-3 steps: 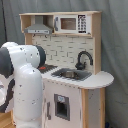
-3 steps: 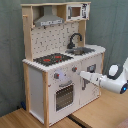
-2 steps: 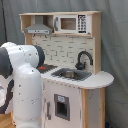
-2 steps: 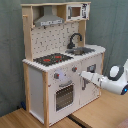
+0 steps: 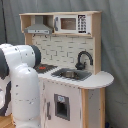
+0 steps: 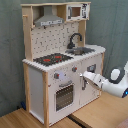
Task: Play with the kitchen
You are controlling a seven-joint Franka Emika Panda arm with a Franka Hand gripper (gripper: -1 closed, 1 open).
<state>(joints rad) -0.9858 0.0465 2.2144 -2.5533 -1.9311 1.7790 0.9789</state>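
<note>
1. Gripper (image 6: pixel 83 76) tip has crept down since 1 s ago, now touching or just beside the kitchen (image 6: pixel 60 60) front, near the knobs above the oven door (image 6: pixel 64 96). Contact seems near.
2. Fingers: can't tell if spread or closed (holding nothing visible).
3. Kitchen stands against the curtain, arm (image 5: pixel 22 85) at its front.

The kitchen (image 6: pixel 50 70) looks like painted white panels, smooth and matt, framed in pale bare wood along the posts and top shelf. Its stovetop (image 6: pixel 52 59) is flat black with red rings. The faucet (image 5: pixel 84 57) is black with a slight sheen, and the sink (image 5: pixel 71 74) looks dull grey. The hood (image 5: pixel 38 27) is matt grey. The arm (image 5: pixel 22 85) has a smooth, glossy white plastic shell. The surface (image 6: pixel 30 120) below is light wood with visible grain.
</note>
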